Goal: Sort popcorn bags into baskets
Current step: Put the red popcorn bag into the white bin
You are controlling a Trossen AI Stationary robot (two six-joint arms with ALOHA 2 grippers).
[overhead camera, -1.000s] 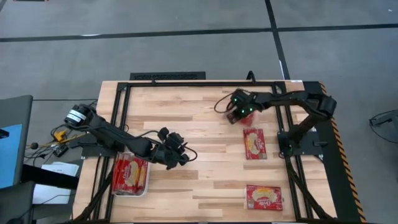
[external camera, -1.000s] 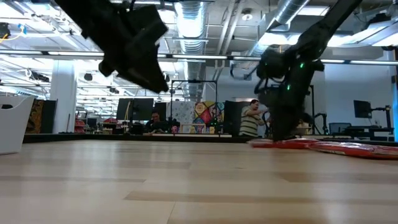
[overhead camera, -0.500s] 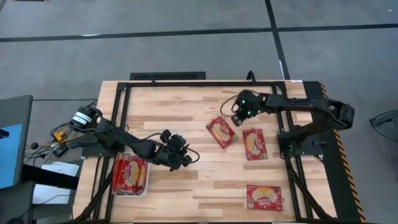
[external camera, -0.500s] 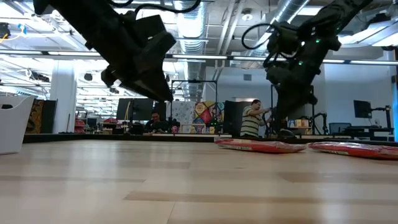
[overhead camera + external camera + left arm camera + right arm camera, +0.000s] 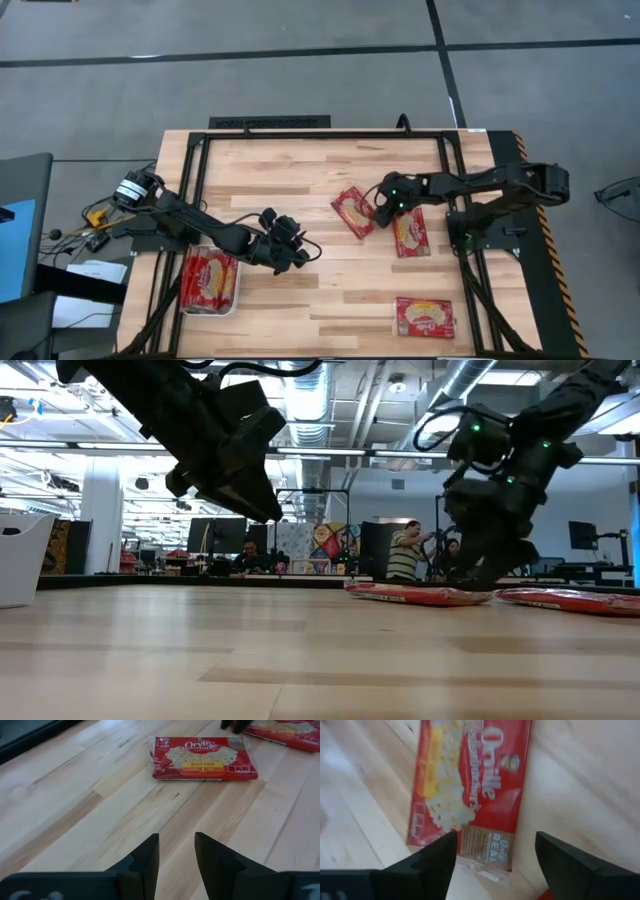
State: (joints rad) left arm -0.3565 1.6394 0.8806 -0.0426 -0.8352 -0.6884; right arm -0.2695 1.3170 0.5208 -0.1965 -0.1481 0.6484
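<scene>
Lying flat, popcorn bag (image 5: pixel 356 212) long axis diagonal; right hand (image 5: pixel 385 204) wide open, empty.

We see a light wooden table (image 5: pixel 300 190) of butcher-block planks, edged by a black metal frame (image 5: pixel 270 123). Around it lies grey floor (image 5: pixel 250 90) crossed by dark lines. Beside the table's left edge sits a dark case (image 5: pixel 20 210), with white papers (image 5: pixel 85 285) near it and a tangle of cables (image 5: pixel 75 228). Looking level across the tabletop, we spot a person in a striped shirt (image 5: pixel 404 555) standing far back, a colourful poster (image 5: pixel 330 545), and ceiling ducts (image 5: pixel 300 385) overhead.
</scene>
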